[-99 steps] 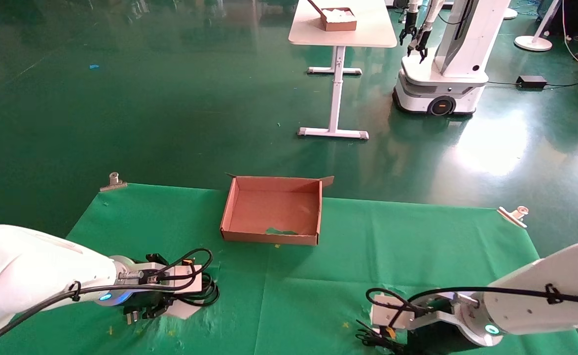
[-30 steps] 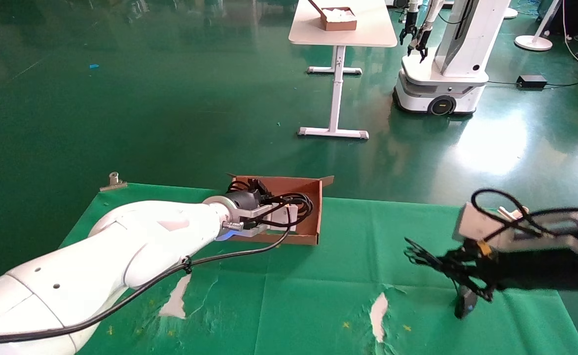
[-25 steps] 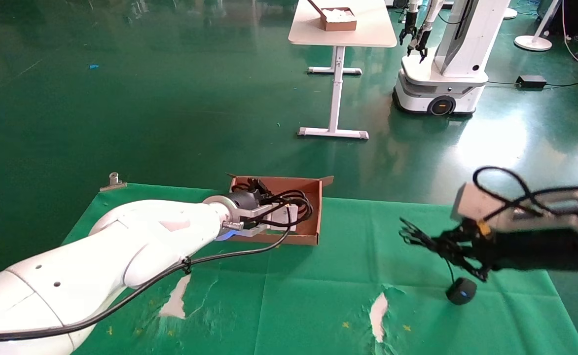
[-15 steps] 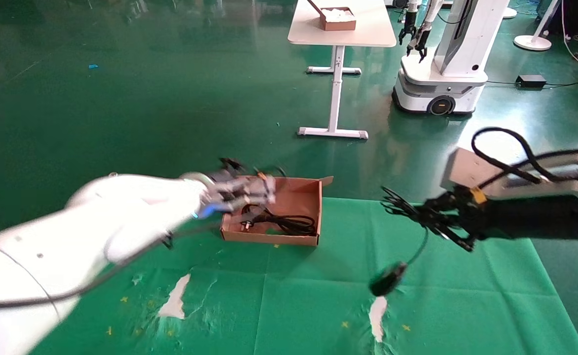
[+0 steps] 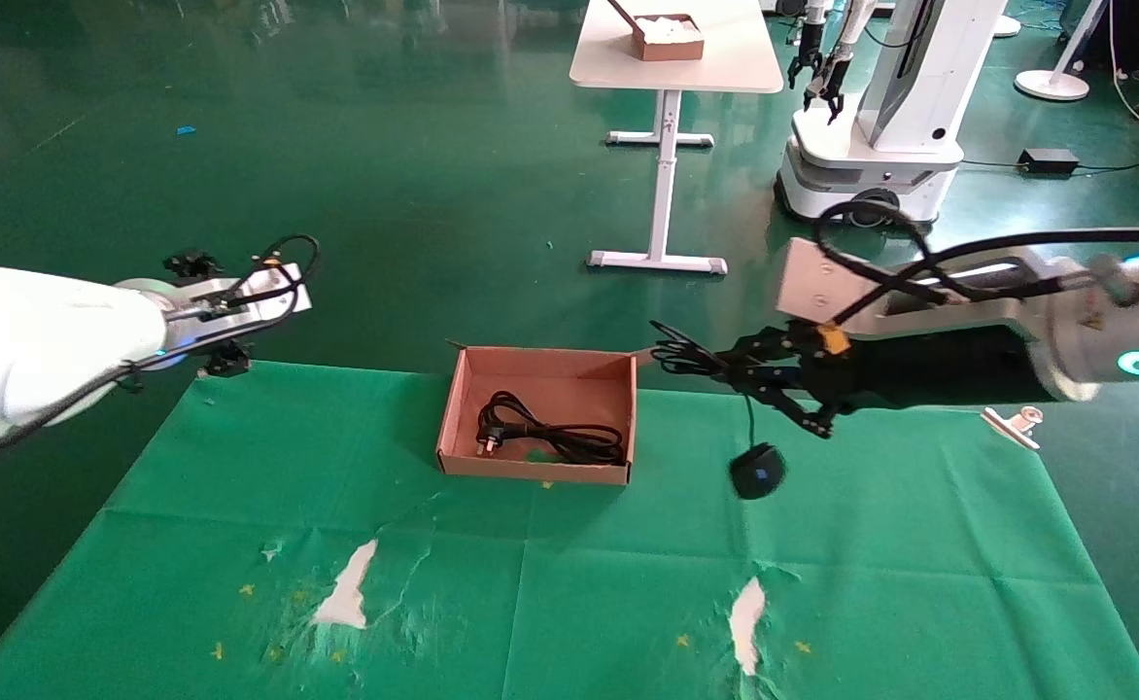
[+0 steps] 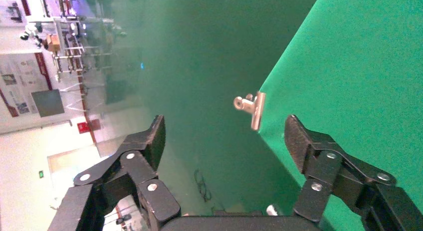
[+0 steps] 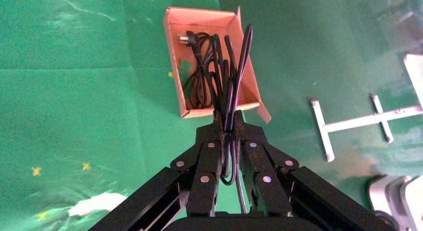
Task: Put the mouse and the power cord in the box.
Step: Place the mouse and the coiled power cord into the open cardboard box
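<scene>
The brown cardboard box [image 5: 569, 389] sits at the far middle of the green cloth. The power cord [image 5: 550, 437] lies coiled inside it, plug toward the left wall. My right gripper [image 5: 725, 367] hovers just right of the box, shut on the mouse's bundled thin wire [image 7: 234, 66]. The black mouse [image 5: 757, 472] dangles below it on the wire, above the cloth beside the box's right wall. The right wrist view shows the box [image 7: 172, 56] and the power cord [image 7: 197, 66] beyond my shut right gripper [image 7: 227, 116]. My left gripper [image 5: 208, 313] is raised over the cloth's far left corner, open and empty [image 6: 225, 128].
Metal clips hold the cloth at its far corners [image 5: 1012, 423] [image 6: 252, 107]. Torn pale patches [image 5: 346, 593] [image 5: 746, 611] mark the near cloth. Beyond the table on the green floor stand a white table [image 5: 676, 58] and another robot [image 5: 871, 146].
The left gripper let the power cord go in the box, then drew up and back to the left. The right gripper lifted the mouse by its wire and carried it left to the box.
</scene>
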`<state>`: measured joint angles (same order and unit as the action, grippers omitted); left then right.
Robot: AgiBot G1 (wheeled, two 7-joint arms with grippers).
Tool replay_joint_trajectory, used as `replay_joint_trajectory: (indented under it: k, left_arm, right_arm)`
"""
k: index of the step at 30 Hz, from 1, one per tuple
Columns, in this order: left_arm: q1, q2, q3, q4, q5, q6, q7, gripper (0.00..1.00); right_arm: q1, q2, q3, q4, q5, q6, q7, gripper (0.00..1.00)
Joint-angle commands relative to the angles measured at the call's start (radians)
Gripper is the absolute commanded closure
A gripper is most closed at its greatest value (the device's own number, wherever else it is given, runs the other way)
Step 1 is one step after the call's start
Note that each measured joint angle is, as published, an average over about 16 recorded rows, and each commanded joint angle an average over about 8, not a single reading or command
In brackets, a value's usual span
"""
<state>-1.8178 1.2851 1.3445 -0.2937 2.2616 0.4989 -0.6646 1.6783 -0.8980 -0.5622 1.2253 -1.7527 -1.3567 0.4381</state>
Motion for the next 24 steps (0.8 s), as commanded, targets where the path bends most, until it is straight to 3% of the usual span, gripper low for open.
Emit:
replay_joint_trajectory:
  k: [1, 7, 16, 24]
  left_arm:
    - [-0.006, -0.014, -0.001, 0.005, -0.002, 0.008, 0.004, 0.0]
    - [-0.005, -0.026, -0.001, -0.015, -0.003, 0.014, 0.003, 0.0]
    - [-0.004, -0.033, 0.001, -0.03, 0.004, 0.019, -0.009, 0.0]
    - [-0.004, -0.037, 0.003, -0.042, 0.012, 0.023, -0.021, 0.0]
  right_arm:
    - [0.008, -0.019, -0.006, -0.018, -0.003, 0.002, -0.019, 1.0]
    - [0.063, -0.152, -0.045, -0.125, -0.034, 0.032, -0.102, 1.0]
    - [0.164, -0.381, -0.11, -0.393, -0.097, 0.123, -0.313, 1.0]
    - [0.221, -0.468, -0.157, -0.58, -0.005, 0.193, -0.463, 1.0]
